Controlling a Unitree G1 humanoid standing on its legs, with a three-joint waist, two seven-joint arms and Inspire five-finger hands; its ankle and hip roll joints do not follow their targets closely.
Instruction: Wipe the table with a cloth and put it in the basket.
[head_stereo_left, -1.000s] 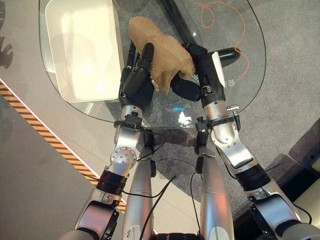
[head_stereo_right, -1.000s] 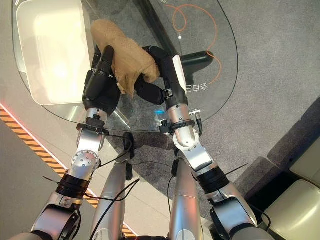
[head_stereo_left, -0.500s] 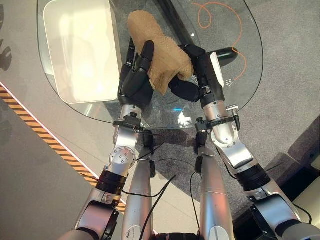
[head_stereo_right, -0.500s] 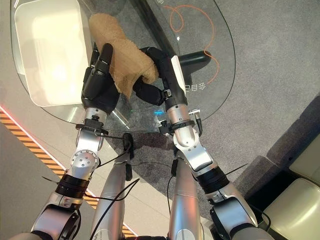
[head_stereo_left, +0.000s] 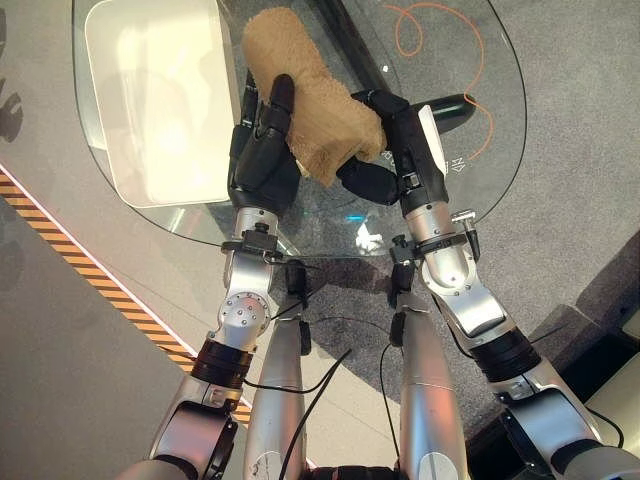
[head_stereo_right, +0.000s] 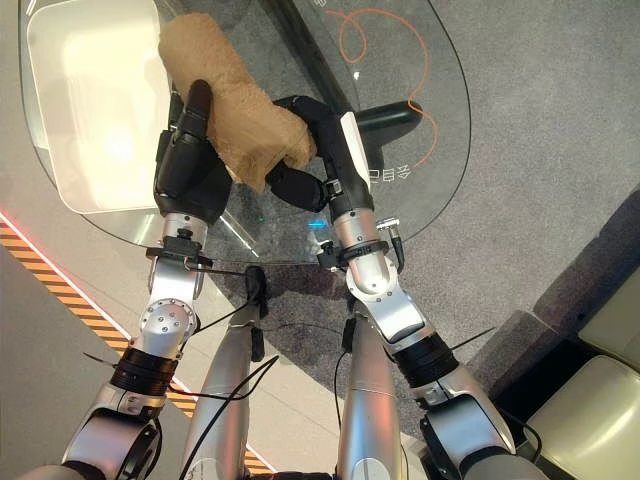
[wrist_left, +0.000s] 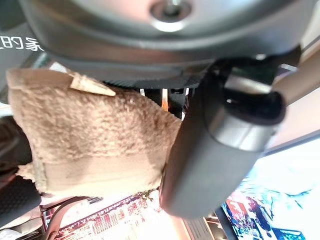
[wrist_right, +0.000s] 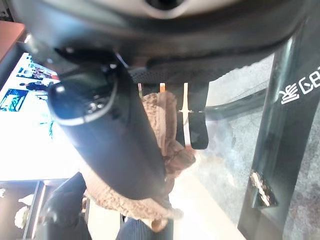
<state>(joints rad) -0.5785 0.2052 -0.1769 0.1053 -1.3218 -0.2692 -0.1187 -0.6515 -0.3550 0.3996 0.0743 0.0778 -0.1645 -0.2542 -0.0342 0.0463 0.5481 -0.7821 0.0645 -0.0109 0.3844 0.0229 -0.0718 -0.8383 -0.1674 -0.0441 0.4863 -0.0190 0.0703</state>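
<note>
Tan cloth (head_stereo_left: 305, 110) is held above the glass table (head_stereo_left: 480, 150), now stretched further toward the white basket (head_stereo_left: 150, 95). Left hand (head_stereo_left: 262, 150) has shifted basketward, thumb pinching the cloth; right hand (head_stereo_left: 385, 140) stays curled on its other edge.

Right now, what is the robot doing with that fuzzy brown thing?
It is holding a tan cloth over a glass table with both hands. The left robot hand grips one side, its thumb pressed on top, and the right robot hand curls around the other side. The cloth is bunched up between them. A white basket sits on the table beside the left robot hand, and the cloth is not in it yet.
</note>
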